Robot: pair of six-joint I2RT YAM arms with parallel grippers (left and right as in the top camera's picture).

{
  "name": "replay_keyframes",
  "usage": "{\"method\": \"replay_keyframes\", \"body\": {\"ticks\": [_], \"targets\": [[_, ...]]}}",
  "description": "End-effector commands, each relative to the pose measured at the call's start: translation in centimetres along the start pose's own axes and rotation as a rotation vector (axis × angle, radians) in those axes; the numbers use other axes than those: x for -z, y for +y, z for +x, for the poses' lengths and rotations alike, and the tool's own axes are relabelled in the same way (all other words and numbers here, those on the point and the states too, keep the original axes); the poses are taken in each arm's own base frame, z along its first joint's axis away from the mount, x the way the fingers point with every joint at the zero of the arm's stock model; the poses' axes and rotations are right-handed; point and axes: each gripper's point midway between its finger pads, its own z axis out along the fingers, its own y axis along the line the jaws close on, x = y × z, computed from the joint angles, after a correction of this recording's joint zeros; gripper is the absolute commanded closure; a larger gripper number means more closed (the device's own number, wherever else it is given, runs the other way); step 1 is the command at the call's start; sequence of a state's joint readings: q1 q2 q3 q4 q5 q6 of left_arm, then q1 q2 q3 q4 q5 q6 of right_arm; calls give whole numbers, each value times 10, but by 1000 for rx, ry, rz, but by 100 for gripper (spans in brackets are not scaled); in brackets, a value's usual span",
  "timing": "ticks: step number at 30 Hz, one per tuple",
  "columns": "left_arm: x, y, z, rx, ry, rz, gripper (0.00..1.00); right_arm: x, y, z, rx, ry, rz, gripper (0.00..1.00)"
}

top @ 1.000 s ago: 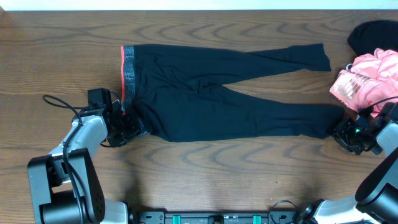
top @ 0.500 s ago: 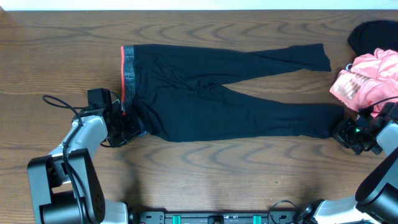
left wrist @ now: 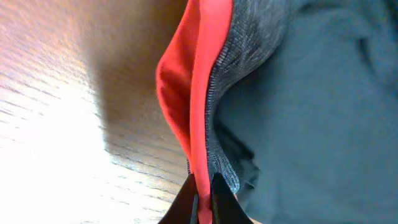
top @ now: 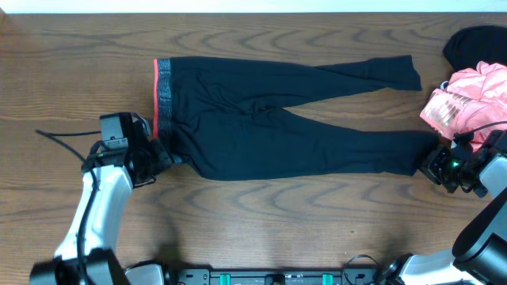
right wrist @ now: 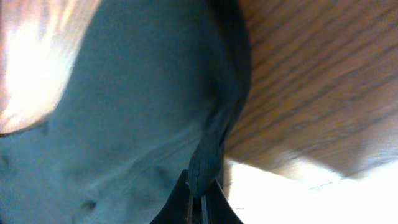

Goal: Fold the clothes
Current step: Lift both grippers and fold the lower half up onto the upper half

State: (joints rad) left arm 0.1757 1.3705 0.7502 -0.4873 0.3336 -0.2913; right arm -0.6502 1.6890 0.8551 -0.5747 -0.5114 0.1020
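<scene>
Pinching with the left gripper [left wrist: 202, 190], pressed together, the grey-speckled, coral-red-edged waistband [left wrist: 245, 56] of the long black stretchy leggings [top: 277, 131], at its near corner. Pinching likewise with the right gripper [right wrist: 200, 186], pressed together, the hem of the near leg. Holding both ends probably for carrying the near half over the far one. Lying flat along the brown wooden table [top: 261, 214], waistband toward the left edge, legs toward the right edge, beside a pink ruffled garment [top: 467, 103].

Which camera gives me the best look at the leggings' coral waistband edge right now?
Left wrist: the coral edge fills the frame, close and sharp. Overhead shows it only as a thin strip; right wrist shows just black leg fabric.
</scene>
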Motion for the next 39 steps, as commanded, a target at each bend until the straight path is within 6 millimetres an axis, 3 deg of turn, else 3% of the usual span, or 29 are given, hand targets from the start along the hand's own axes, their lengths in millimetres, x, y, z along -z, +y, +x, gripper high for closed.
{"method": "replay_keyframes", "body": {"ticks": [1, 10, 15, 23, 29, 39], "targets": [[15, -5, -6, -31, -59, 12, 95, 17, 20, -4, 42, -46, -69, 99], [36, -12, -13, -53, -135, 27, 94, 83, 51, -8, 147, -234, -52, 99], [48, 10, -10, -26, -161, -77, 94, 109, 50, -1, 145, -306, 31, 99], [87, 31, -19, 53, -285, -106, 94, 131, 44, 8, 99, -363, 108, 99], [114, 36, -27, 78, -394, -102, 94, 138, 39, 13, 68, -382, 147, 99], [116, 38, -24, 97, -394, -108, 94, 152, 31, 14, 34, -427, 214, 99]]}}
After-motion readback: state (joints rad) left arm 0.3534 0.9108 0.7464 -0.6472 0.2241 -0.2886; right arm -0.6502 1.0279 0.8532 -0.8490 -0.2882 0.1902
